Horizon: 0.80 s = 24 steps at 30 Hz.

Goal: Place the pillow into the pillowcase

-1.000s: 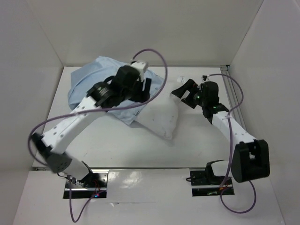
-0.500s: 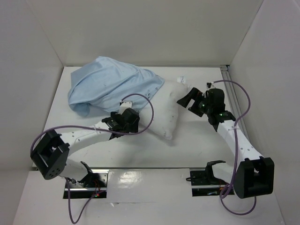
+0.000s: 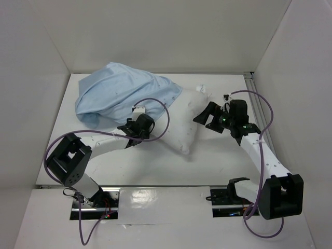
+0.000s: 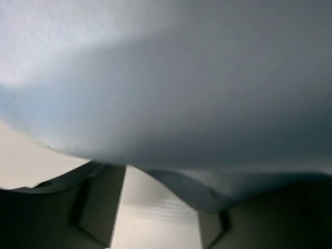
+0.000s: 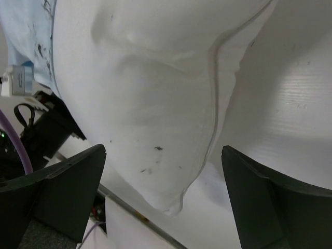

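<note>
Top view: light blue pillowcase [image 3: 122,93] bunched in a heap at the back-left part of the white table [image 3: 155,161], one end reaching toward the table's middle. White pillow [image 3: 188,122] lies at the middle of the table, running from near the back edge toward the front. Its left side touches the pillowcase's right end, and most of the pillow is plainly outside the case; can't tell if any part is tucked in. Small tag [image 3: 201,88] at the pillow's far corner.

Left gripper [image 3: 137,120] sits low at the near edge of the pillowcase, just left of the pillow. In the left wrist view, blurred blue cloth [image 4: 171,88] fills most of the frame. The fingers [image 4: 101,205] stand apart at the bottom with bare table between them, and a fold of cloth dips down by the right one. Nothing looks pinched.

Right gripper [image 3: 203,118] is at the pillow's right edge, facing it. Right wrist view: fingers [image 5: 67,187] spread wide, gripping nothing, with the pillow [image 5: 150,98] between and beyond them and its corner drooping to the table. A strip of pillowcase [image 5: 26,31] shows at top left.

The left arm's purple cable [image 3: 165,111] loops over where case and pillow meet
</note>
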Each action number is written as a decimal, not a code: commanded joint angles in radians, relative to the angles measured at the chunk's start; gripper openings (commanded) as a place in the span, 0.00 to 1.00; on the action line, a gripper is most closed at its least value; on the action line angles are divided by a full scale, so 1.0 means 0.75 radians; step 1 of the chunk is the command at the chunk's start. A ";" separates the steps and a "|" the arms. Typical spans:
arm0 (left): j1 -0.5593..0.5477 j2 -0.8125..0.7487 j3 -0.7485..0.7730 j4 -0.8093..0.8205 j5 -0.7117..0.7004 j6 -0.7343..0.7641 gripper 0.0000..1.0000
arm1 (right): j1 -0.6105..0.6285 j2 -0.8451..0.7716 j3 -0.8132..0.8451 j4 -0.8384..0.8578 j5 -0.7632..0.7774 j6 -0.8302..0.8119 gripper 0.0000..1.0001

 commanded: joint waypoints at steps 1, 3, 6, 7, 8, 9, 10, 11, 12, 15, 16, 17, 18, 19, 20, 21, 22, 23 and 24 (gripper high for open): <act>0.026 0.001 0.051 0.065 -0.034 0.050 0.62 | -0.008 -0.003 0.011 -0.078 -0.090 -0.080 1.00; 0.026 0.001 0.067 0.040 -0.048 0.050 0.38 | -0.008 -0.015 -0.028 -0.078 -0.110 -0.080 1.00; 0.026 -0.028 0.079 0.024 -0.048 0.050 0.12 | 0.010 -0.003 -0.065 -0.007 -0.210 -0.080 1.00; 0.026 -0.040 0.079 0.024 -0.036 0.050 0.00 | 0.026 0.017 -0.065 -0.006 -0.210 -0.080 1.00; 0.026 -0.063 0.079 0.006 -0.018 0.062 0.00 | 0.053 0.036 -0.065 0.010 -0.194 -0.080 1.00; 0.026 -0.075 0.094 -0.021 -0.001 0.063 0.00 | 0.112 0.074 -0.049 0.032 -0.180 -0.064 1.00; 0.026 -0.091 0.110 -0.033 0.023 0.063 0.00 | 0.155 0.091 -0.034 0.065 -0.167 -0.047 1.00; 0.026 -0.108 0.110 -0.033 0.112 0.063 0.00 | 0.202 0.107 -0.034 0.114 -0.141 -0.025 1.00; 0.007 -0.136 0.126 -0.033 0.166 0.079 0.00 | 0.302 0.152 -0.034 0.232 -0.122 0.026 1.00; -0.062 -0.149 0.248 -0.076 0.244 0.079 0.00 | 0.431 0.337 0.067 0.386 -0.065 0.071 0.62; -0.076 -0.149 0.290 -0.089 0.264 0.079 0.00 | 0.444 0.393 0.115 0.411 -0.085 0.086 0.21; -0.089 -0.133 0.339 -0.111 0.319 0.113 0.00 | 0.444 0.444 0.170 0.411 -0.085 0.098 0.02; -0.109 -0.118 0.471 -0.133 0.346 0.126 0.00 | 0.424 0.524 0.229 0.429 -0.098 0.112 0.00; -0.109 -0.078 0.549 -0.154 0.383 0.140 0.00 | 0.407 0.547 0.327 0.456 -0.110 0.137 0.00; -0.130 -0.047 0.637 -0.209 0.432 0.152 0.00 | 0.389 0.565 0.362 0.488 -0.110 0.167 0.00; -0.166 -0.014 0.816 -0.230 0.527 0.171 0.00 | 0.372 0.602 0.385 0.568 -0.098 0.226 0.00; -0.189 0.025 0.907 -0.252 0.583 0.171 0.00 | 0.350 0.627 0.430 0.597 -0.098 0.257 0.00; -0.213 0.102 0.995 -0.275 0.638 0.171 0.00 | 0.350 0.653 0.446 0.623 -0.130 0.290 0.00; -0.264 0.133 1.067 -0.299 0.726 0.171 0.00 | 0.331 0.678 0.446 0.658 -0.130 0.363 0.00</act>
